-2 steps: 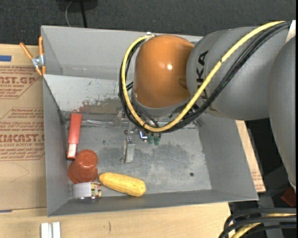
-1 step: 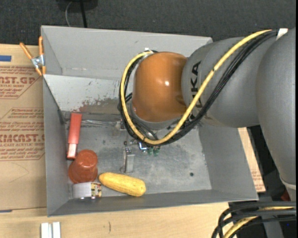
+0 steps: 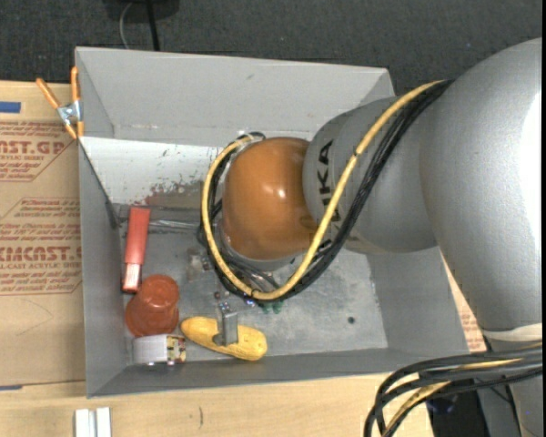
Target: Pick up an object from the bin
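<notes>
An orange cup (image 3: 155,306) stood near the bin's (image 3: 209,89) lower-left corner, with a grey roll (image 3: 153,351) just below it and a red bar (image 3: 136,248) along the left wall. The gripper (image 3: 226,324) sat over a curved yellow banana (image 3: 247,343) by the lower wall, beside the cup. Whether it was wide or narrow could not be told.

The gripper (image 3: 226,326) is down on a yellow banana (image 3: 248,342) by the bin's (image 3: 237,89) lower wall — red cup (image 3: 153,306) just beside.
</notes>
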Robot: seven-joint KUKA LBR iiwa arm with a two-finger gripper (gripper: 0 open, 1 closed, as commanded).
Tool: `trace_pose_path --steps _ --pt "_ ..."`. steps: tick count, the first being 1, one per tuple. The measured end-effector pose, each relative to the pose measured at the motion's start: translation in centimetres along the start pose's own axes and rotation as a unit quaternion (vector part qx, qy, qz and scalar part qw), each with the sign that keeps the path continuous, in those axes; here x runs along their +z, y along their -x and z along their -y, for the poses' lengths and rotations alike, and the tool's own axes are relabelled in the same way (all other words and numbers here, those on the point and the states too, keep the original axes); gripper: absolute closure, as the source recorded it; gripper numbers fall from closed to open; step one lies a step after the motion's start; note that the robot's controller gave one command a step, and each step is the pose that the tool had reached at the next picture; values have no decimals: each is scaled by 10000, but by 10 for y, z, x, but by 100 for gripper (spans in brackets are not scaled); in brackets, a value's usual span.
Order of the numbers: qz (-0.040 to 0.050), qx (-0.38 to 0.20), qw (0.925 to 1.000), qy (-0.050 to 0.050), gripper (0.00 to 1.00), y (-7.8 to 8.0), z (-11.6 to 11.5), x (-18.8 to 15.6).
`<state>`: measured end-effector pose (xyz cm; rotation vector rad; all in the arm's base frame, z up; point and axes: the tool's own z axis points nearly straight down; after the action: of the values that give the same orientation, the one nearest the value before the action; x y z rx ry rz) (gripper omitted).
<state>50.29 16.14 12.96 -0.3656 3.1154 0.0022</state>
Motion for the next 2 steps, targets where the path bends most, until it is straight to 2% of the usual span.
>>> trace_pose_path --steps 1,2 --pt "28 -1782 9840 2 100 -19 22 50" --pt "28 -1782 9840 3 100 -19 22 50"
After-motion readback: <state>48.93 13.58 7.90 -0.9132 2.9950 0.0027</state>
